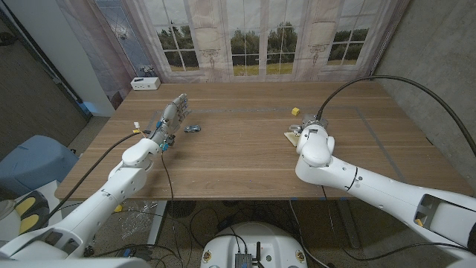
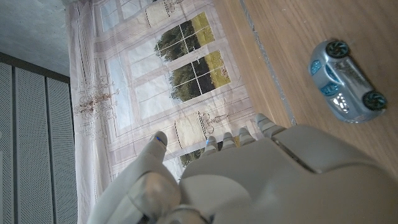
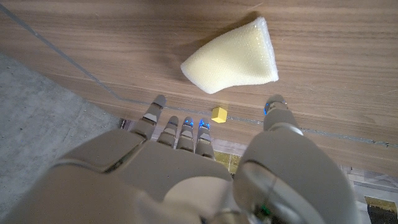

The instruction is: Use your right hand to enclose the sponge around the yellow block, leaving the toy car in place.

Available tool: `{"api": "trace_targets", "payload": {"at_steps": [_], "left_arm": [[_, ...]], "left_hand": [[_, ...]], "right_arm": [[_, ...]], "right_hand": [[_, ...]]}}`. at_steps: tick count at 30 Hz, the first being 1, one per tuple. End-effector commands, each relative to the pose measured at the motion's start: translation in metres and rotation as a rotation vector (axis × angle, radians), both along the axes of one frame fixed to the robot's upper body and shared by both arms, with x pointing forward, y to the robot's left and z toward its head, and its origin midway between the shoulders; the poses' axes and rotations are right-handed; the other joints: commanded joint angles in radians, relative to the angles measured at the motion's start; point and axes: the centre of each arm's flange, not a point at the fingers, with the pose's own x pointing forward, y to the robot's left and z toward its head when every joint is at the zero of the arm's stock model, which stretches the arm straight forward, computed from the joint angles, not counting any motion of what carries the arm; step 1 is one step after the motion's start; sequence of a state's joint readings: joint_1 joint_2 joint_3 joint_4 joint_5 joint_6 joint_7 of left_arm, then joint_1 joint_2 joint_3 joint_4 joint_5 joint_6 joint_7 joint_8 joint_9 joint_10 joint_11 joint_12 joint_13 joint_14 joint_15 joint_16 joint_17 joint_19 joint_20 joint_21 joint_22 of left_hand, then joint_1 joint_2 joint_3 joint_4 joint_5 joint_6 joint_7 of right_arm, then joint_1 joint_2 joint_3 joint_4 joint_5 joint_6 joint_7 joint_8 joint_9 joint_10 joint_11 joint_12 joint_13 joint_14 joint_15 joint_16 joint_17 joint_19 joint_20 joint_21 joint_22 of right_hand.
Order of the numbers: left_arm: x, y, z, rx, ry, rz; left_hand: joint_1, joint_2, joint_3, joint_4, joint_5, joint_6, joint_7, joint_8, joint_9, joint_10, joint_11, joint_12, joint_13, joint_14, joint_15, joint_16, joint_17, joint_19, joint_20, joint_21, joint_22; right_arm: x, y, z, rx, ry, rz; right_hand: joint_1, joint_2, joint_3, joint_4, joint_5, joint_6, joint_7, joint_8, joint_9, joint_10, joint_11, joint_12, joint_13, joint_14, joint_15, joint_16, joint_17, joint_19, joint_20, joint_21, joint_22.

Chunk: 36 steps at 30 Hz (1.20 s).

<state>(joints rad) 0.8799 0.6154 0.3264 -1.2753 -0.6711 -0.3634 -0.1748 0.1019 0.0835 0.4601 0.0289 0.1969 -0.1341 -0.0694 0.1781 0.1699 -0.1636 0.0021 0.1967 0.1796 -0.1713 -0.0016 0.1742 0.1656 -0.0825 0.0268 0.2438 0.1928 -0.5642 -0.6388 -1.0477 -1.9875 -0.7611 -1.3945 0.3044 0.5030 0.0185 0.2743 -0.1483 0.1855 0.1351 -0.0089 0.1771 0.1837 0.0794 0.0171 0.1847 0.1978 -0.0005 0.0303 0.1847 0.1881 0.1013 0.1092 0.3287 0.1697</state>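
Staged lab set: wooden table before printed window-and-curtain backdrop at 12 o'clock, bare concrete wall at 2 o'clock.

Setting: wooden table before a printed window backdrop.
Grey wall at right; small white box on table's far left corner; blue seat at left.

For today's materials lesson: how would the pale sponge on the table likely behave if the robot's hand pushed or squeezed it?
The sponge looks porous and already lies curled, so it probably bends easily. It seems light for its size and may slide on the smooth table rather than fold. The right hand is open above it, apart from it.
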Motion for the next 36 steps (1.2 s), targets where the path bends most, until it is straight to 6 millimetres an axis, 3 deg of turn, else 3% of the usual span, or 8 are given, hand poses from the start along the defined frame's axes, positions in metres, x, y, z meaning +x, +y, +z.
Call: {"api": "trace_targets", "payload": {"at_steps": [1, 26, 36], "left_arm": [[0.002, 0.000, 0.000, 0.000, 0.006, -0.001], [0.004, 0.001, 0.000, 0.002, 0.006, -0.003], [0.003, 0.002, 0.000, 0.001, 0.005, -0.002]], "left_hand": [[0.001, 0.003, 0.003, -0.005, 0.007, 0.002, 0.003, 0.002, 0.002, -0.001, 0.000, 0.004, 0.003, -0.017, 0.007, 0.004, 0.005, -0.002, 0.005, -0.003, 0.002], [0.001, 0.004, 0.002, -0.007, 0.007, 0.002, 0.004, 0.002, 0.002, -0.003, 0.002, 0.003, 0.003, -0.018, 0.006, 0.004, 0.005, -0.003, 0.005, -0.005, 0.002], [0.001, 0.005, 0.002, -0.008, 0.007, 0.002, 0.004, 0.002, 0.002, -0.004, 0.001, 0.003, 0.003, -0.018, 0.007, 0.004, 0.005, -0.002, 0.005, -0.005, 0.002]], "right_arm": [[0.005, 0.004, 0.001, -0.018, 0.037, -0.001], [0.013, 0.010, -0.002, -0.045, 0.145, -0.013], [0.019, 0.010, -0.005, -0.058, 0.187, -0.038]], "right_hand": [[-0.006, -0.021, -0.010, 0.004, 0.009, -0.007, -0.001, 0.004, 0.003, -0.010, -0.002, 0.000, 0.003, -0.010, 0.009, 0.001, 0.003, -0.011, -0.005, -0.009, 0.006], [-0.010, -0.057, -0.034, 0.003, 0.025, -0.051, 0.005, -0.001, 0.003, -0.045, -0.001, -0.001, 0.003, -0.033, 0.014, 0.003, 0.002, -0.015, 0.001, -0.026, 0.007], [0.002, -0.064, -0.037, -0.001, 0.034, -0.059, 0.010, 0.003, 0.003, -0.044, 0.002, 0.004, 0.003, -0.022, 0.013, 0.010, 0.002, 0.012, -0.002, -0.023, 0.007]]}}
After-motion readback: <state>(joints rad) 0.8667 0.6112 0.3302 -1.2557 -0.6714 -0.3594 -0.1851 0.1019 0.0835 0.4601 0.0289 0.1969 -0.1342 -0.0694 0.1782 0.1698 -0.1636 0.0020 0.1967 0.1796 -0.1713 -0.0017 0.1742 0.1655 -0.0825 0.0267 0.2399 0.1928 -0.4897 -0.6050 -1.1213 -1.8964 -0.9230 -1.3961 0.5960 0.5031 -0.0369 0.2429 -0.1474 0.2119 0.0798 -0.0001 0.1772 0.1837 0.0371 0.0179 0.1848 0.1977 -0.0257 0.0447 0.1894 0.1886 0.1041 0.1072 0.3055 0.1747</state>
